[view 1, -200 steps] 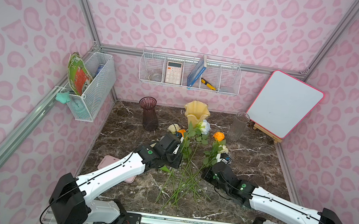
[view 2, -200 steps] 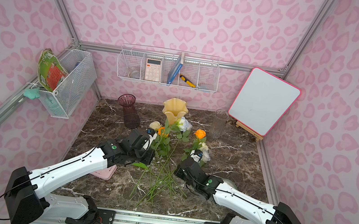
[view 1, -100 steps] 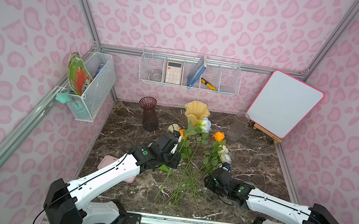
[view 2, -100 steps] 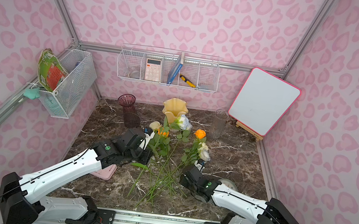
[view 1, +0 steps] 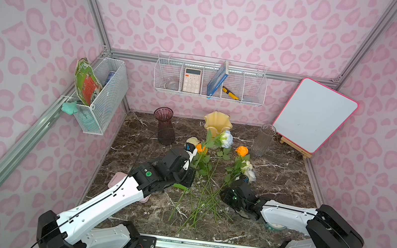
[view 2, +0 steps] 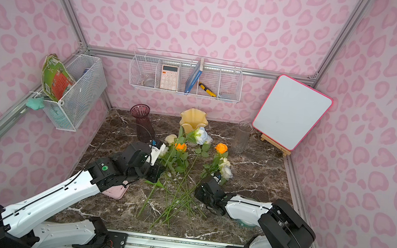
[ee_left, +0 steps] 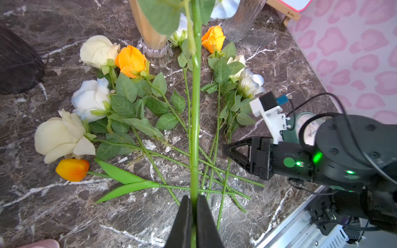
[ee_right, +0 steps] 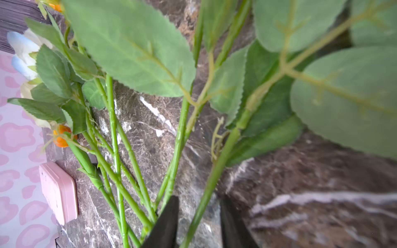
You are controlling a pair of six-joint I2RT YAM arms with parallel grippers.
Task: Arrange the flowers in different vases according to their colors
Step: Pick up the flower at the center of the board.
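Green stem (ee_left: pixel 195 107) of the pale blue-white rose (view 1: pixel 226 138) is pinched in the left gripper (ee_left: pixel 194 206), long axis pointing straight out from it, bloom up just before the yellow vase (view 1: pixel 217 124). Right gripper (ee_right: pixel 198 198) is low over the table (view 1: pixel 277 171), jaws parted around a lying stem (ee_right: pixel 214 178), nothing pinched.

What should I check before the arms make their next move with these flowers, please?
1. Grip of left gripper on raised stem: ok, jaws shut on it.
2. Grip of right gripper on leafy stem: not ok, jaws stand apart around it.
3. The purple vase, yellow vase and clear vase upright and empty: ok.
4. Colour of the raised stem's bloom: pale blue-white, as the top views show.
5. The loose stems untangled: not ok, they cross in a pile.
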